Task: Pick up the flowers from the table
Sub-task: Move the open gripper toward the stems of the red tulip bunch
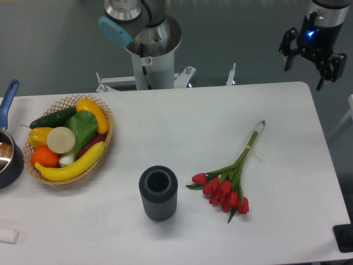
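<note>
The flowers (pixel 226 190), a bunch of red tulips with long green tied stems, lie flat on the white table (pixel 193 121) at the right of centre. The blooms point toward the front edge and the stems run up to the back right. My gripper (pixel 310 69) hangs high at the top right, beyond the table's back right corner, far from the flowers. Its two black fingers are spread apart and hold nothing.
A dark ribbed cylindrical vase (pixel 158 192) stands upright just left of the blooms. A wicker basket (pixel 105 146) of fruit and vegetables sits at the left. A dark pan with a blue handle (pixel 8 149) is at the left edge. The arm's base (pixel 149 49) stands behind the table.
</note>
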